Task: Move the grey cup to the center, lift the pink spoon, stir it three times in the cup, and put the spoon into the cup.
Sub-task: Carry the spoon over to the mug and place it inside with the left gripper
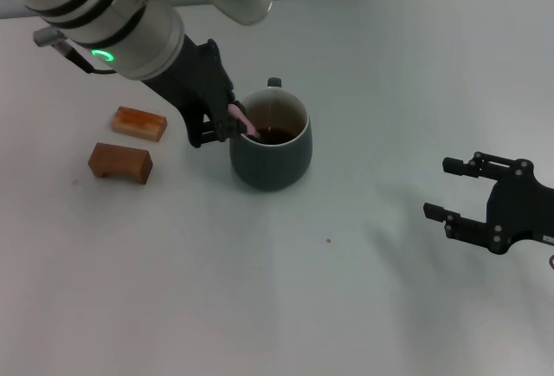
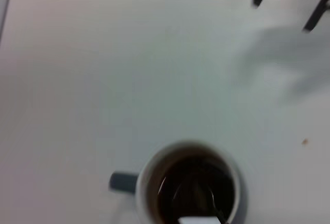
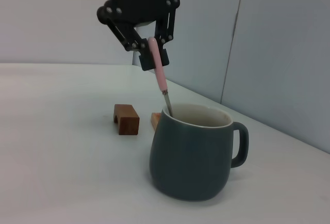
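Head view: left gripper [image 1: 227, 121] clamps slim pink-handled metal spoon [image 1: 241, 120] at 9 o'clock of rounded dark grey-green mug [image 1: 271, 152], bowl end dipped, prob. for stirring. Right gripper [image 1: 452, 190] at 3 o'clock, fingers apart, idle. 2 brown wooden blocks [image 1: 120, 162].
Left wrist view: 1 mug, dark liquid.
Right wrist view: spoon leans on rim.

Grey-green cup [image 1: 271, 152], pink spoon [image 3: 157, 68], brown blocks [image 1: 120, 162].

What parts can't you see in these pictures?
- The pink spoon: its bowl is hidden inside the grey cup, below the rim, in the right wrist view.
- Lighter wooden block: mostly behind the cup there.
- Left gripper: not shown in the left wrist view.
- Right gripper: its arm is cut off by the head view's edge.
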`<state>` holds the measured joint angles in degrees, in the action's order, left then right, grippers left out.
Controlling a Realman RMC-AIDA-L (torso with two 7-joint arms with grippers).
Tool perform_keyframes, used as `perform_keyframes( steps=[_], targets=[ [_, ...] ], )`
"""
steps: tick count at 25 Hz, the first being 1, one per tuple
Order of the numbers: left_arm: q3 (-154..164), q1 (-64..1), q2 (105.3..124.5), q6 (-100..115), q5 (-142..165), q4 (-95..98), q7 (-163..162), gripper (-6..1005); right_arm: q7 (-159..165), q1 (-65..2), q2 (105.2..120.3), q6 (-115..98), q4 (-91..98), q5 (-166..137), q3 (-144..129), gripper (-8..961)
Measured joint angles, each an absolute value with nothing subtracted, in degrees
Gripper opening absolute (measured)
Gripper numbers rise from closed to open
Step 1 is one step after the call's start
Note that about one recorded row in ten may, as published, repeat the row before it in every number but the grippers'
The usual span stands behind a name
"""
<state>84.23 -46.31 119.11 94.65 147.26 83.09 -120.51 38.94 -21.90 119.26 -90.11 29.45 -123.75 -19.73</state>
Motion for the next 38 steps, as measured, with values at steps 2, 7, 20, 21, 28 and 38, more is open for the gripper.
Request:
perform_keyframes(
  steps=[2,7,20,21,28,38],
  targets=[
    [84.42,-46.35,119.14,93.91,146.01,83.11,-120.57,243,38.93,-21.89,119.26,-90.09,29.12,-123.75,-19.66,681],
    [85.24,-46.36,119.16,89.52,145.88,82.13,-121.24,248,38.85,-21.88,119.19,-90.08,28.84,-123.75,-19.54,680],
    [83.97,-46.19,119.03,90.74,149.73,80.46,-121.28,260,38.65,-22.05,119.26,-89.96,28.73,-123.75,-19.56,680],
    [83.82,-46.15,119.03,91.58,149.18,80.74,-121.20,261,38.65,-22.05,119.26,-89.93,28.73,-123.75,-19.58,680],
    [84.29,-45.78,119.02,91.51,147.52,80.75,-121.33,267,38.65,-22.28,119.27,-89.91,28.74,-123.75,-19.58,681],
    [84.90,-43.99,119.04,89.53,144.53,80.24,-122.54,276,38.70,-22.21,119.27,-89.91,28.74,-123.75,-19.53,681]
  ],
)
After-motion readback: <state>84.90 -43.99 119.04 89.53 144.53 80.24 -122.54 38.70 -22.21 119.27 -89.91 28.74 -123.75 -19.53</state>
